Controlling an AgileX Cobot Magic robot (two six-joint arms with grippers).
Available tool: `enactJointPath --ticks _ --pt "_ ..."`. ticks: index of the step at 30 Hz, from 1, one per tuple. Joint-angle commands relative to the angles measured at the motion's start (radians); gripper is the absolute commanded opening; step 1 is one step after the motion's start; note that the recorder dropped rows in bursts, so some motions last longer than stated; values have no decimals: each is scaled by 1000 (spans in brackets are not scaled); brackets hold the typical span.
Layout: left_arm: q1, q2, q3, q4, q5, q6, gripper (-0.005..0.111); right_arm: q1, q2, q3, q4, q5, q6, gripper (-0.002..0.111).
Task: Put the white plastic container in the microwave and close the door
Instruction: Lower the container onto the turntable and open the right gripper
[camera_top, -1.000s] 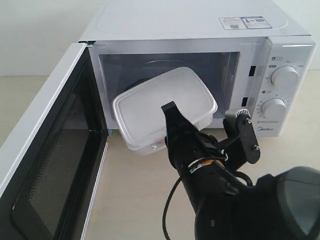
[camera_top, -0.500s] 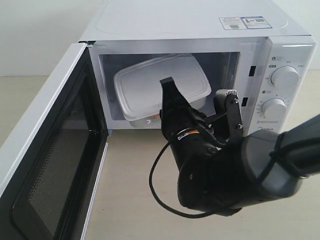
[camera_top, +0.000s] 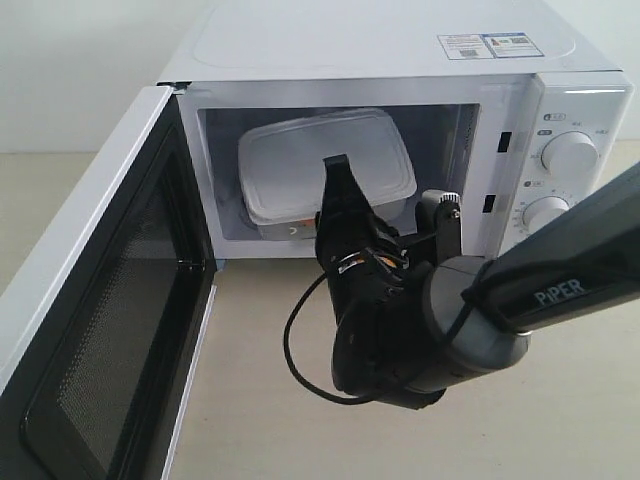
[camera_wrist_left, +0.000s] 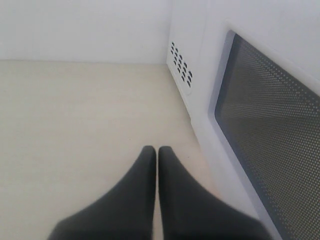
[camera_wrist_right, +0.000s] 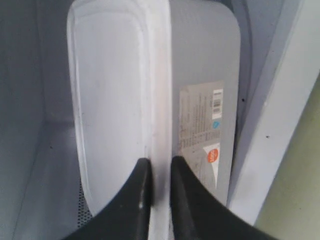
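Your door (camera_top: 100, 320) stands swung wide, leaving the way in clear. Your left claw (camera_wrist_left: 154, 156), tips together and empty, hangs by its outer face, probably placed to push it shut. The container (camera_top: 325, 160) is inside the microwave (camera_top: 400, 40), its lid rim pinched by your right claw (camera_wrist_right: 159, 167).

The white plastic container (camera_top: 295, 165) has moved deeper into the microwave (camera_top: 380, 50).

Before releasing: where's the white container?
Exterior view: the white plastic container is inside the microwave cavity, toward its left, near rim clamped by the right gripper.
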Motion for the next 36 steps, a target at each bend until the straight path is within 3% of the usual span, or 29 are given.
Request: enactJointPath --ticks 1,7,9,12,14,22,26,28,32,36 --pt "3 -2 4 0 0 -1 4 -13 -1 -21 -22 -42 0 0" --pt "3 -2 4 0 0 -1 4 -29 -1 -22 -43 -39 -16 0" --pt "3 -2 4 0 0 -1 4 -46 -1 -22 -79 -33 -18 6" --pt "3 -2 4 0 0 -1 4 -55 -1 -22 -102 -33 -15 31" --pt "3 -2 4 0 0 -1 4 -55 -1 -22 -100 -25 -19 35" --pt "3 -2 4 0 0 -1 4 -51 -1 34 -231 -31 -33 35" --pt "3 -2 4 0 0 -1 4 -51 -1 111 -374 -168 -92 35" --pt "3 -2 4 0 0 -1 4 -51 -5 144 -428 -219 -204 30" --pt "3 -2 4 0 0 -1 4 -51 -5 209 -556 -245 -556 0" --pt "3 -2 4 0 0 -1 4 -51 -12 208 -573 -245 -950 0"
